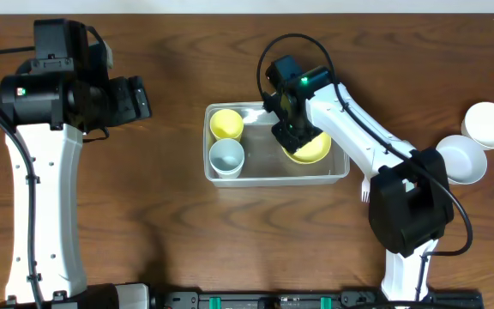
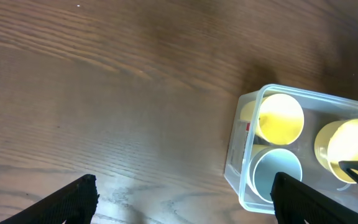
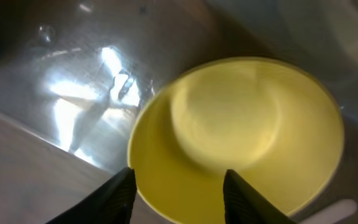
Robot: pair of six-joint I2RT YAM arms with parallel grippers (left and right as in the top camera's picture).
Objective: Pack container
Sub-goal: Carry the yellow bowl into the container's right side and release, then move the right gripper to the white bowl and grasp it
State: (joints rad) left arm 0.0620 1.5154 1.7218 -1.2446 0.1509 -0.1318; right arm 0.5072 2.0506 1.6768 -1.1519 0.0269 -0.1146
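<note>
Right pincer (image 3: 179, 183): fingers partly apart over the yellow bowl (image 3: 241, 124); contact unclear.
Left pincer (image 2: 184, 186): spread wide, holding nothing, above the desk (image 1: 170, 232).
Desk: dark wood grain.
Container (image 1: 273, 180): mid-desk, mouth up, long axis parallel to the far edge.
Hidden: right arm covers part of the bowl; wrist view blurred.

Two cups (image 1: 226, 124) and a bowl (image 1: 316, 151) sit in the container (image 1: 274, 181), cups leftmost. Two more bowls (image 1: 490, 124) lie well to its right.
</note>
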